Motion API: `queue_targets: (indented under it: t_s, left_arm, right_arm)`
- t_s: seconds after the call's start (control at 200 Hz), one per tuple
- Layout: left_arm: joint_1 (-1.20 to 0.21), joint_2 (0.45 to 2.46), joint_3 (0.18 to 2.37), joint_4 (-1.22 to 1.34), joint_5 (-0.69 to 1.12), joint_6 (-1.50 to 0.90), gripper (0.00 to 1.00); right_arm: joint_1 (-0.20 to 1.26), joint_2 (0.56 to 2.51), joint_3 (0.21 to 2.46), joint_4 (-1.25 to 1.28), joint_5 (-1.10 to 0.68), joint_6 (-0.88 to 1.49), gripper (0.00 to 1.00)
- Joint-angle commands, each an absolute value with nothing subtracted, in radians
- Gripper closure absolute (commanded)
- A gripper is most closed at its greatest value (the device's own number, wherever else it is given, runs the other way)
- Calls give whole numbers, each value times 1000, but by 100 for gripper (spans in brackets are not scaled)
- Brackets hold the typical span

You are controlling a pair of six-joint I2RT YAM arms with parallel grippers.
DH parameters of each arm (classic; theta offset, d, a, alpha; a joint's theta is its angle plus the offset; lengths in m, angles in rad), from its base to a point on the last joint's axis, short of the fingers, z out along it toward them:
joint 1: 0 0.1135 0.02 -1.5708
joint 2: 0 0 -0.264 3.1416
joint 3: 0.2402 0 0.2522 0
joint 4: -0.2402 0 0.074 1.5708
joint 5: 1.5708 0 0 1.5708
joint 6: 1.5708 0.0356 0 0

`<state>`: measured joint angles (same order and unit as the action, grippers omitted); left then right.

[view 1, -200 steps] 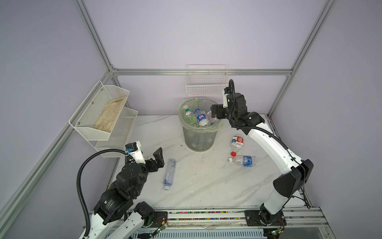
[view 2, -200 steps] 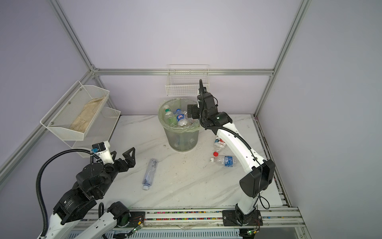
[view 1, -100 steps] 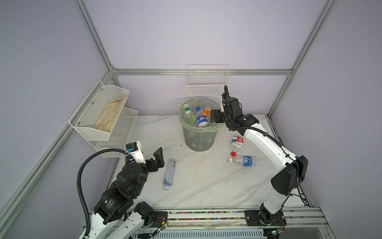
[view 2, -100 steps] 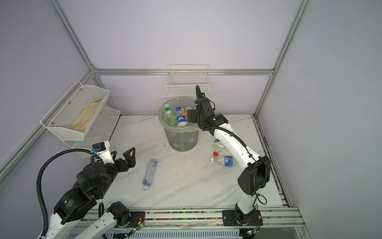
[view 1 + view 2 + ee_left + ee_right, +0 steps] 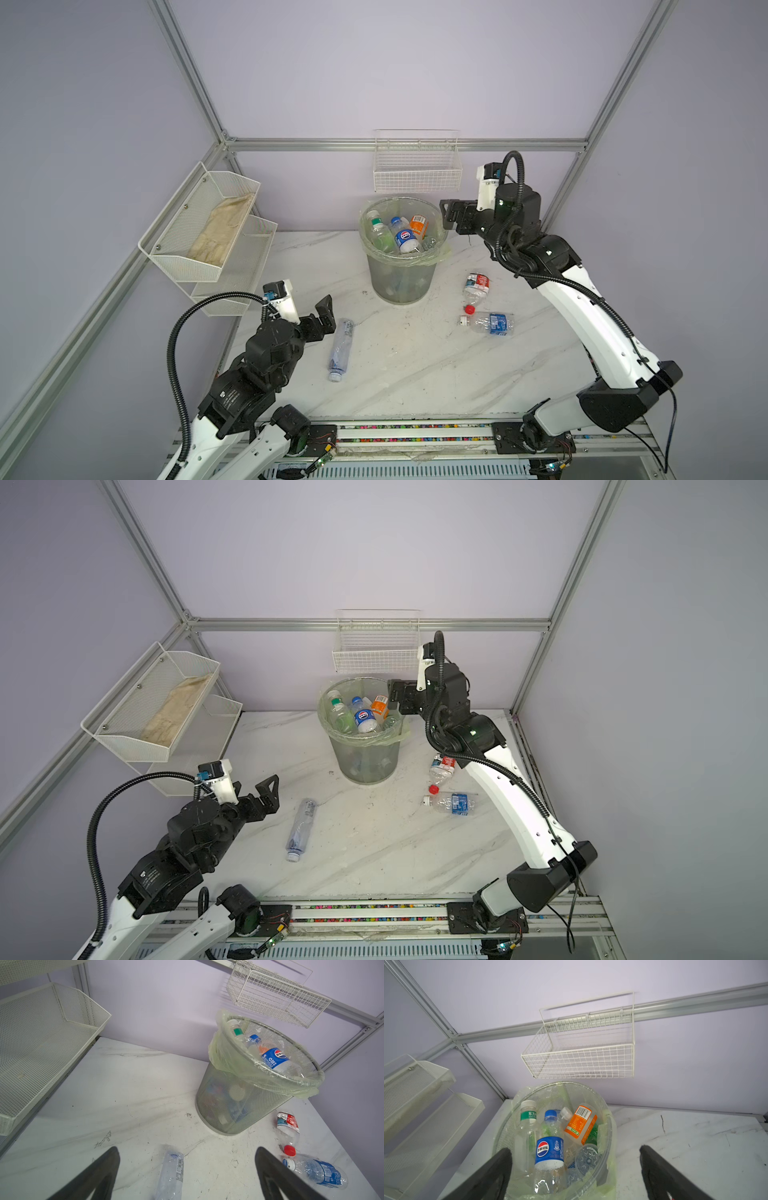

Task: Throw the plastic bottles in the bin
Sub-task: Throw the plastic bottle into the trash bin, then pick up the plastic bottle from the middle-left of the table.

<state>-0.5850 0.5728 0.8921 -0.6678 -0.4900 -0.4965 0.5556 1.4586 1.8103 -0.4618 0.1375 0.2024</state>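
Note:
The bin [image 5: 401, 278] [image 5: 365, 758] stands at the back middle of the marble table, with several plastic bottles inside; a blue-labelled one [image 5: 550, 1151] and an orange-labelled one [image 5: 580, 1124] lie on top. Three bottles lie on the table: a clear one [image 5: 341, 349] [image 5: 170, 1176], a red-labelled one [image 5: 476, 286] [image 5: 287, 1126] and a blue-labelled one [image 5: 490, 323] [image 5: 320, 1172]. My right gripper [image 5: 453, 216] [image 5: 575, 1150] hangs open and empty just right of the bin's rim [image 5: 571, 1084]. My left gripper [image 5: 253, 798] [image 5: 187, 1151] is open and empty, just left of the clear bottle.
A white wire basket [image 5: 417, 170] hangs on the back wall above the bin. A white mesh two-tier shelf [image 5: 208, 232] juts out at the left, with a pale cloth in its upper tier. The arms' base rail [image 5: 415, 432] runs along the front edge.
The right gripper reached over the bin's rim and has now drawn back to the right. An orange-labelled bottle now shows in the bin. The left arm has moved slightly to the right.

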Motion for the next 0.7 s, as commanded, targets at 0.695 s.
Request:
queue_targets:
  t_s: [0.695]
  left_arm:
    - [-440, 1073, 742, -560, -207, -625, 0]
  right_arm:
    - [537, 1334, 1643, -456, 246, 271, 3]
